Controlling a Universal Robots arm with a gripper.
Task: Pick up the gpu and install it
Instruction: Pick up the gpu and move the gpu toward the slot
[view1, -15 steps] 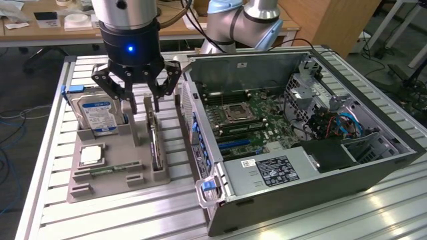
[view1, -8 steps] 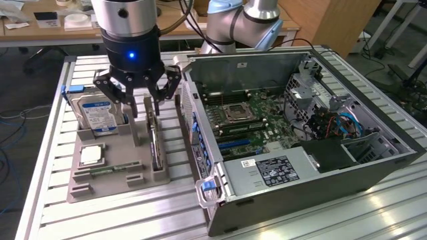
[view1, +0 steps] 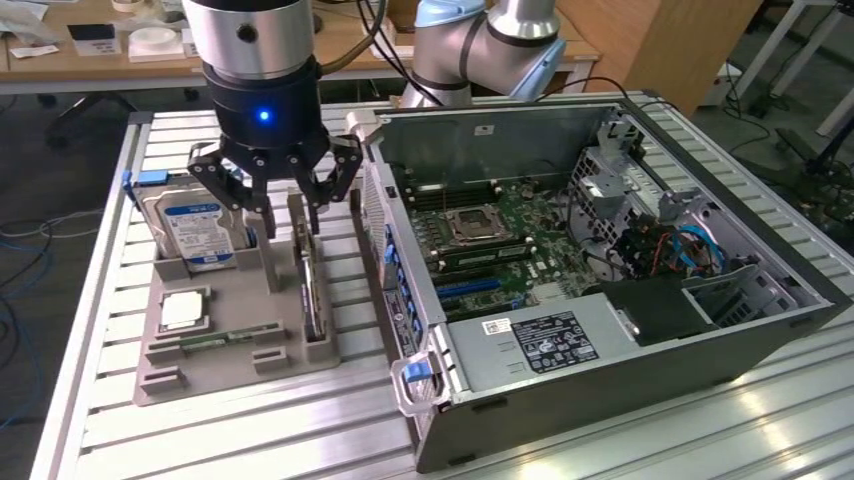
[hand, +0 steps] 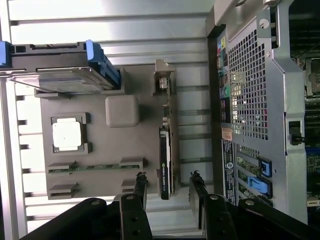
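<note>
The task is judged to be at its very start; nothing has been lifted and nothing fitted. The gpu (view1: 308, 285) is stood on edge in the grey tray (view1: 240, 300), along the tray's three o'clock side in the exterior view, just beside the open computer case (view1: 601, 400). The gripper (view1: 287, 205) is held above the card's twelve o'clock end with its fingers spread wide and nothing pinched. In the wrist view the card (hand: 165, 160) is seen between the two fingertips (hand: 140, 182), one to either side of it; whether the card is touched cannot be told. Both the pick-up and the fitting into the case are therefore judged to be left; the blue card slots (view1: 467, 290) on the board inside the case are seen bare.

Counted: one arm with one gripper; one gpu; one hard drive (view1: 194, 225), stood upright at the tray's eleven o'clock corner; one processor chip (view1: 184, 310), laid flat at about eight o'clock; one green memory stick (view1: 220, 338), laid in its holder toward six o'clock; one tray; one case, at three o'clock from the tray with its side panel off; one slatted metal table (view1: 267, 430) under everything. The memory sticks already seated inside the case cannot be counted with certainty.
</note>
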